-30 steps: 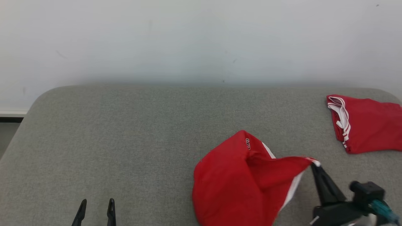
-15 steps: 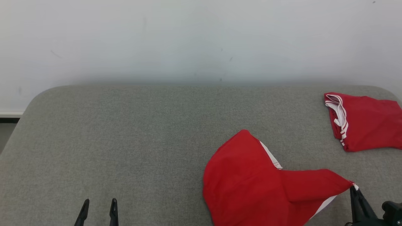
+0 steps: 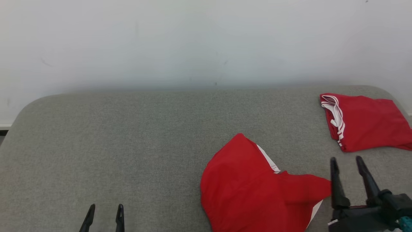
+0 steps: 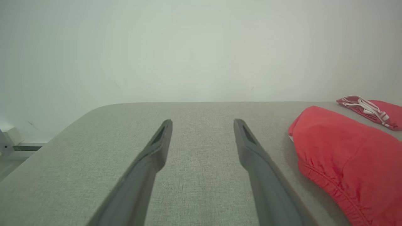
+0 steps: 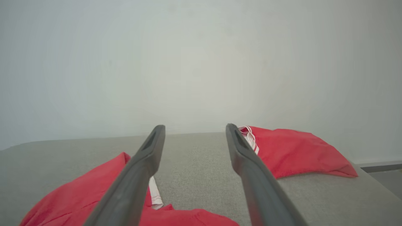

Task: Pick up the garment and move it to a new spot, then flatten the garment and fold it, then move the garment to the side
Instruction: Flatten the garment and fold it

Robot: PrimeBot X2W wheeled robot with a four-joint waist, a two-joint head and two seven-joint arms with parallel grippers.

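The garment [image 3: 244,187], red with a white side stripe, lies rumpled on the grey padded surface [image 3: 145,145] at the front right; its pulled-out corner points right. My right gripper [image 3: 346,159] stands open just right of that corner, with nothing between its fingers. In the right wrist view the right gripper [image 5: 194,128] is open above the garment [image 5: 72,201], which lies at the lower left. My left gripper [image 3: 106,207] is open at the front left, well away from the cloth. In the left wrist view the left gripper [image 4: 203,121] hangs over bare fabric, the garment [image 4: 345,157] to its right.
A second red garment [image 3: 370,122] with white trim lies folded at the far right, near the surface's rounded back corner, and appears as the second red garment [image 5: 292,150] past my right fingers. A pale wall [image 3: 206,42] runs behind. The left half is bare grey fabric.
My right gripper dragged the garment's corner right and down, then opened and let it go. The corner now rests on the surface. The camera has shifted slightly.
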